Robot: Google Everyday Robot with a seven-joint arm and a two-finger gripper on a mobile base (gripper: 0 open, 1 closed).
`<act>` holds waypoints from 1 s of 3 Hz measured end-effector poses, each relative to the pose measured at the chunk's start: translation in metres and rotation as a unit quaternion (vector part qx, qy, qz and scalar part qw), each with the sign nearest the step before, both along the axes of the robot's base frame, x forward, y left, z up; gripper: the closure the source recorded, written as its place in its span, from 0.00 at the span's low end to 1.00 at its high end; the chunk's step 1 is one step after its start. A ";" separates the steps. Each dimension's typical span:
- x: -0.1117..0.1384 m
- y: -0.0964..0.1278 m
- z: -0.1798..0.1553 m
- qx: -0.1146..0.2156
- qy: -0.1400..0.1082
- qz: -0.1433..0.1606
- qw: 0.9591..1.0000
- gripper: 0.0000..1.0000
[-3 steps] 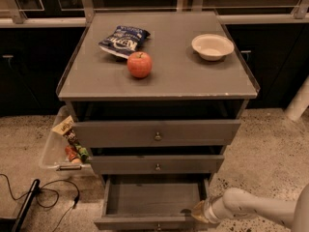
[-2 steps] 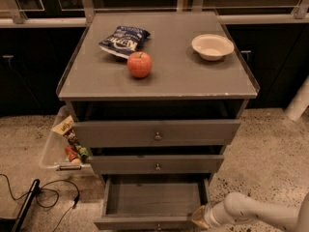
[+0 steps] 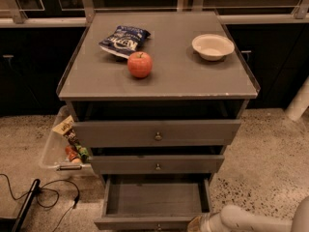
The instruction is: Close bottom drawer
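The bottom drawer (image 3: 155,198) of the grey cabinet is pulled out, and its shallow grey box is open and empty. Its slim front panel (image 3: 140,223) lies at the lower edge of the view. My gripper (image 3: 195,224) is at the right end of that front panel, low at the frame's bottom edge, on the end of my white arm (image 3: 251,220) that comes in from the right. The fingertips are cut off by the frame edge. The middle drawer (image 3: 157,164) and the top drawer (image 3: 155,132) stand slightly out.
On the cabinet top (image 3: 193,76) lie a red apple (image 3: 140,64), a blue chip bag (image 3: 124,39) and a white bowl (image 3: 212,46). A clear bin of snacks (image 3: 62,146) stands at the cabinet's left. Cables (image 3: 46,195) lie on the floor. A white post (image 3: 299,103) is at right.
My gripper and arm have sunk lower and shifted a little left along the drawer's front right corner. The drawer stays about as far out as before.
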State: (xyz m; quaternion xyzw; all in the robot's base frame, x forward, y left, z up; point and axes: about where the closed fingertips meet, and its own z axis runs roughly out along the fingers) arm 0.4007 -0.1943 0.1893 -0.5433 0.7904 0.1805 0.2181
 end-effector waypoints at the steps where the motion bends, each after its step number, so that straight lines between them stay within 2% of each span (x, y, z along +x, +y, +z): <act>1: 0.003 0.010 -0.021 0.003 -0.020 0.013 1.000 1.00; 2: 0.002 0.011 -0.023 0.004 -0.019 0.013 1.000 0.81; 3: 0.002 0.011 -0.023 0.004 -0.019 0.013 1.000 0.59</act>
